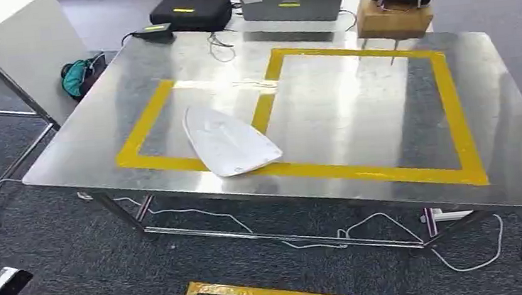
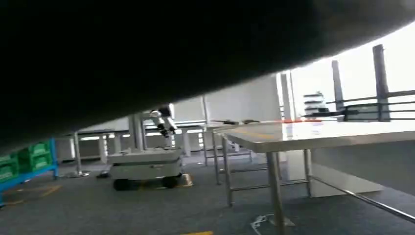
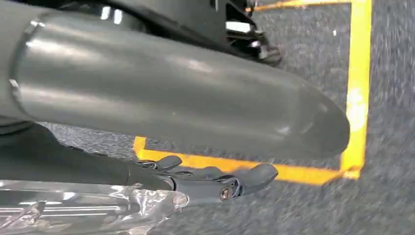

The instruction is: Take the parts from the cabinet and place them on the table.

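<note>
- Fingers [image 3: 254, 175] of the right hand [image 3: 186, 112] are stretched out straight and grasp nothing. The hand hangs low over grey carpet and a floor tape outline [image 3: 359, 73], so we read it as idle at the robot's side.
- Left hand [image 2: 147, 54]: just a dark blur close to the lens. We cannot tell whether its fingers are released or clenched.
- White part [image 1: 229, 142] lies flat on the steel table [image 1: 66, 150], left of centre in the head view. Its lower tip overlaps the near strip of the left yellow-taped box [image 1: 143, 125], so it is half in, half out.
- We guess the tape marks the drop zone, which is why the part sits there.
- Right taped box [image 1: 454, 102] has nothing in it and looks meant for another part.
- Laptop [image 1: 292, 0] and black case [image 1: 191, 11] sit along the top edge, outside the tape.
- Our judgement: one part is delivered and the next fetch from the cabinet is pending.
</note>
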